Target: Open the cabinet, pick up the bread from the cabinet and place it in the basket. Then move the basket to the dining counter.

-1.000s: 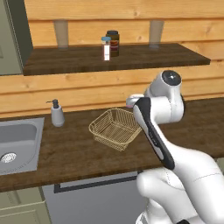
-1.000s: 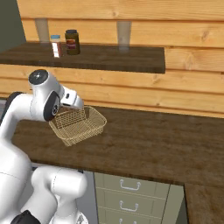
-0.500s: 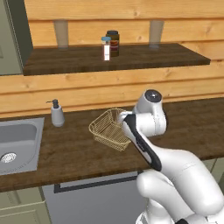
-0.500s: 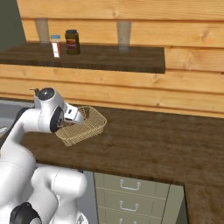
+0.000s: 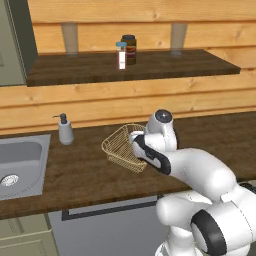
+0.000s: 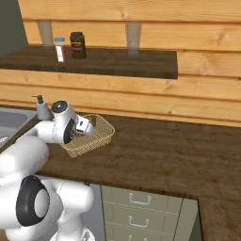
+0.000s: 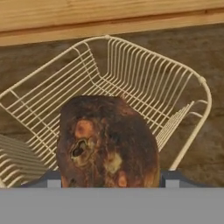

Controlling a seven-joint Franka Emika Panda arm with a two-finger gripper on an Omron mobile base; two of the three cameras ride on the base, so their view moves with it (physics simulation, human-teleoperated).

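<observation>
we have the bread point(image 7: 107, 142) out of the cabinet, clamped in our gripper point(image 7: 107, 179) just over the basket point(image 7: 175, 87); dropping it in and carrying the basket to the dining counter remain.

No readable text, number or brand anywhere. On the shelf point(image 6: 94, 61), a dark jar point(image 6: 77, 45) with a reddish label, its print too small and blurred to make out. Just beside the jar, a white bottle point(image 6: 60, 49) with a red band, likewise illegible. Soap dispenser point(image 5: 65, 130) plain, unmarked. Bread point(image 7: 107, 142) with light and orange blotches only, no lettering.
</observation>
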